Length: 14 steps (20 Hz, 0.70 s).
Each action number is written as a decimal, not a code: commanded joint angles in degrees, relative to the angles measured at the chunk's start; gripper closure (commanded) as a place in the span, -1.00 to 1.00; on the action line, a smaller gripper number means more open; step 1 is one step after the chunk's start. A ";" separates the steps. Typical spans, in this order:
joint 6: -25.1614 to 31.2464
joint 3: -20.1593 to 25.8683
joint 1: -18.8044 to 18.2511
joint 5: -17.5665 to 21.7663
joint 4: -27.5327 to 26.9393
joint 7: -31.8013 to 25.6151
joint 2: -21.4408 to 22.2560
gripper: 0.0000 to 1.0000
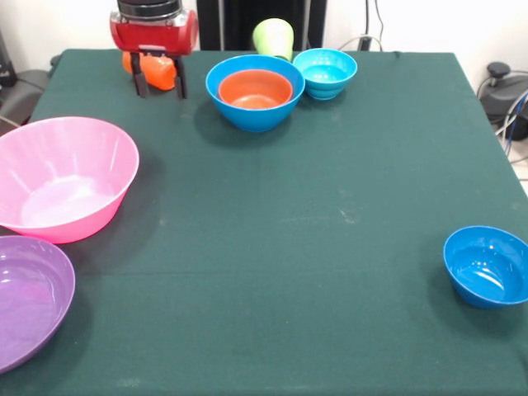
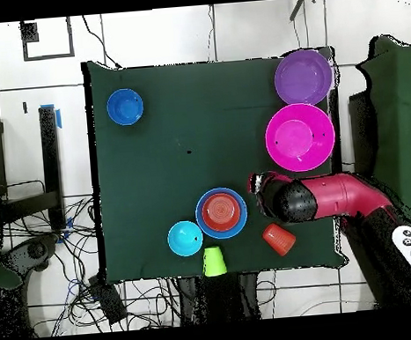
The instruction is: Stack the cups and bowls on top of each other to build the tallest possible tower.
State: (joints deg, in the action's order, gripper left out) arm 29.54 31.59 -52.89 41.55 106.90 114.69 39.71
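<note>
My gripper [image 1: 160,86] hangs over the table's far left corner, its two dark fingers [image 1: 140,82] spread apart, open and empty. The orange cup [image 1: 155,71] lies on its side just behind the fingers; from above it rests apart from the gripper [image 2: 265,188], as the orange cup [image 2: 279,238]. The small orange bowl [image 1: 256,89] sits nested in the medium blue bowl [image 1: 247,120]. Beside that pair are the cyan bowl [image 1: 325,72] and the lime green cup [image 1: 274,37]. The pink bowl [image 1: 66,177], purple bowl [image 1: 29,297] and dark blue bowl [image 1: 487,266] stand alone.
The table carries a dark green cloth [image 1: 313,223]. The pink and purple bowls crowd its left edge, the purple one partly cut off by the picture. The green cup [image 2: 214,261] lies on its side right at the table's edge. Cables lie on the floor beyond the table.
</note>
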 commanded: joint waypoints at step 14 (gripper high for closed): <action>17.89 11.72 -7.18 2.02 -9.19 -35.43 -3.76 -1.00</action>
State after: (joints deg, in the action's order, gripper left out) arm 42.89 39.85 -58.40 41.40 103.01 100.64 39.99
